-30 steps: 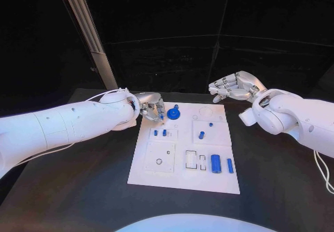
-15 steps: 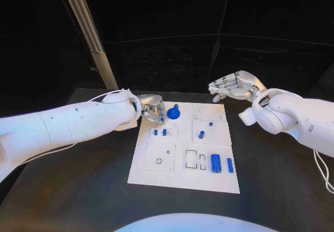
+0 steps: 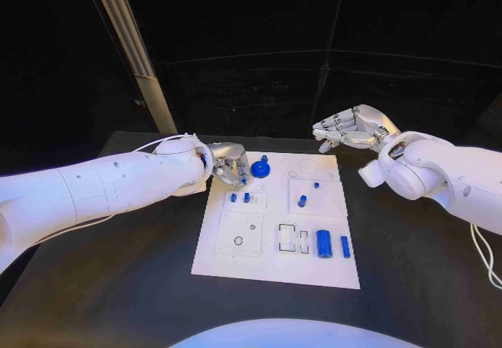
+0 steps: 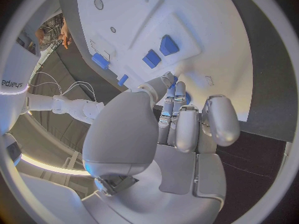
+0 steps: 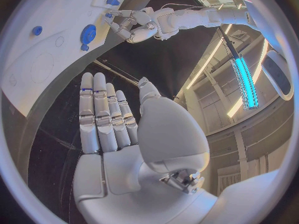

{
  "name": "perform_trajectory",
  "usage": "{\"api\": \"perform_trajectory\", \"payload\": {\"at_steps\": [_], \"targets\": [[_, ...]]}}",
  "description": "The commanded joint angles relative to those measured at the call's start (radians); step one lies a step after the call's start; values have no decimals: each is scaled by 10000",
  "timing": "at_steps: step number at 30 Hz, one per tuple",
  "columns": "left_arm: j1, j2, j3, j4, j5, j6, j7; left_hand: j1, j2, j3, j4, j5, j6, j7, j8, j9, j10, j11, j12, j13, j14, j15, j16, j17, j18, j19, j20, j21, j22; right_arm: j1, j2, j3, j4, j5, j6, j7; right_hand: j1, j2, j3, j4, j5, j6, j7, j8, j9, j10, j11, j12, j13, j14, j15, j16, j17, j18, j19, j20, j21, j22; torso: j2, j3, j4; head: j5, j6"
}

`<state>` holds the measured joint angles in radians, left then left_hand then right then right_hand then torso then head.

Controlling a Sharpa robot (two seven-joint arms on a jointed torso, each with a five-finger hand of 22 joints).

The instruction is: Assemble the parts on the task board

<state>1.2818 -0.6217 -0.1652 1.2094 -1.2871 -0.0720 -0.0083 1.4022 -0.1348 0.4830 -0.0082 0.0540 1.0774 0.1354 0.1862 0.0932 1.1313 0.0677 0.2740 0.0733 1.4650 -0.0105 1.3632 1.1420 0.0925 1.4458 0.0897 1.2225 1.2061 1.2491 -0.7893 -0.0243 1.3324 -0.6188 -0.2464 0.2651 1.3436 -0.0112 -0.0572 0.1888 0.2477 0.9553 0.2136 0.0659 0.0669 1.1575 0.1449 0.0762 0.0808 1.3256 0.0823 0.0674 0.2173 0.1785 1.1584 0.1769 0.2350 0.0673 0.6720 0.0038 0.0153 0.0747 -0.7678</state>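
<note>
Black table wide round task board; left hand grip unclear at board's far-left edge; right hand released

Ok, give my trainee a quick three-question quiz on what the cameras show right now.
1. True or false: the right hand holds a blue part.
2. Which hand has its fingers at the board's far corner, beside the blue gear? A) left B) right
3. Fill in: the blue cylinder lies on the board's ___ side, the robot's own.

Key: 1 false, its fingers are spread with nothing in them; 2 A, the left hand; 3 right.
</note>
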Motion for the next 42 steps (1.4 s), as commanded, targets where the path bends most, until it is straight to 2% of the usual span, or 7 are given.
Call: {"api": "perform_trajectory", "payload": {"at_steps": [1, 16, 25, 32, 35, 38, 42], "targets": [[13, 27, 4, -12, -84, 103, -68, -102, 22, 58, -8, -51, 75, -8, -53, -10, 117, -10, -44, -1, 234, -60, 5, -52, -73, 39, -59, 49, -6, 19, 9, 7, 13, -8, 29, 89, -21, 93, -49, 24, 69, -71, 12, 4, 5, -57, -1, 33, 13, -69, -15, -38, -9, 50, 4, 87, -42, -10, 6, 2, 4, 0, -17], [10, 206, 3, -244, -90, 456, -282, -337, -116, 17, 17, -54, -62, 30, -219, -73, -12, 54, -261, -32, 157, -15, -87, -247, -45, -57, -37, -107, -140, 19, 31, 7, 7, -8, 11, 103, -21, 93, -49, 24, 69, -71, 12, 4, 5, -57, -1, 33, 13, -69, -15, -38, -9, 50, 4, 87, -42, -10, -10, 4, 4, -6, -58], [5, 209, 3, -189, -90, 659, -509, -438, -159, -11, 35, -54, -125, 64, -301, -106, -156, 108, -407, -55, 125, 29, -113, -318, -26, -113, -4, -203, -223, 19, 26, 7, 7, -8, -1, 81, -21, 93, -49, 24, 69, -71, 12, 4, 5, -57, -1, 33, 13, -69, -15, -38, -9, 50, 4, 87, -42, -10, -9, -6, 10, -24, -64], [5, 196, 3, -186, -91, 681, -515, -452, -176, -21, 32, -55, -162, 78, -331, -119, -165, 116, -426, -55, 122, 36, -113, -324, -25, -117, 3, -206, -222, 19, 28, 7, 3, -8, -2, 81, -21, 93, -49, 24, 69, -71, 12, 4, 5, -57, -1, 33, 13, -69, -15, -38, -9, 50, 4, 87, -42, -10, -10, 2, 8, -31, -57], [5, 188, 3, -186, -91, 671, -519, -488, -241, -49, 20, -56, -366, 122, -475, -181, -200, 148, -481, -53, 113, 61, -115, -346, -24, -128, 24, -216, -223, 19, 25, 7, 1, -10, -12, 60, -21, 93, -49, 24, 69, -71, 12, 4, 5, -57, -1, 33, 13, -69, -15, -38, -9, 50, 4, 87, -42, -10, -10, 6, 9, -28, -54], [5, 178, 2, -195, -90, 574, -500, -559, -354, -105, 15, -58, -1081, 122, -921, -314, -242, 123, -564, -45, 85, 57, -142, -432, 3, -171, 44, -300, -292, 19, 12, 7, -7, -74, -50, -30, -9, 155, -110, -9, 75, -41, -2, 34, 17, -36, -14, 78, 30, -67, -21, -25, -16, 57, 29, 91, -97, -4, -12, 3, 8, -28, -46], [6, 165, 2, -199, -89, 382, -443, -717, -466, -285, 79, -57, -1431, 55, -1138, -307, -389, 135, -672, -52, 39, 61, -202, -565, 42, -252, 53, -474, -450, 19, -4, 7, -17, -147, -137, -129, -12, 187, -134, -16, 75, 0, -20, 55, 25, 11, -31, 115, 43, -61, -30, -25, -19, 59, 41, 87, -120, -3, -8, 2, 11, -29, -31]]}}
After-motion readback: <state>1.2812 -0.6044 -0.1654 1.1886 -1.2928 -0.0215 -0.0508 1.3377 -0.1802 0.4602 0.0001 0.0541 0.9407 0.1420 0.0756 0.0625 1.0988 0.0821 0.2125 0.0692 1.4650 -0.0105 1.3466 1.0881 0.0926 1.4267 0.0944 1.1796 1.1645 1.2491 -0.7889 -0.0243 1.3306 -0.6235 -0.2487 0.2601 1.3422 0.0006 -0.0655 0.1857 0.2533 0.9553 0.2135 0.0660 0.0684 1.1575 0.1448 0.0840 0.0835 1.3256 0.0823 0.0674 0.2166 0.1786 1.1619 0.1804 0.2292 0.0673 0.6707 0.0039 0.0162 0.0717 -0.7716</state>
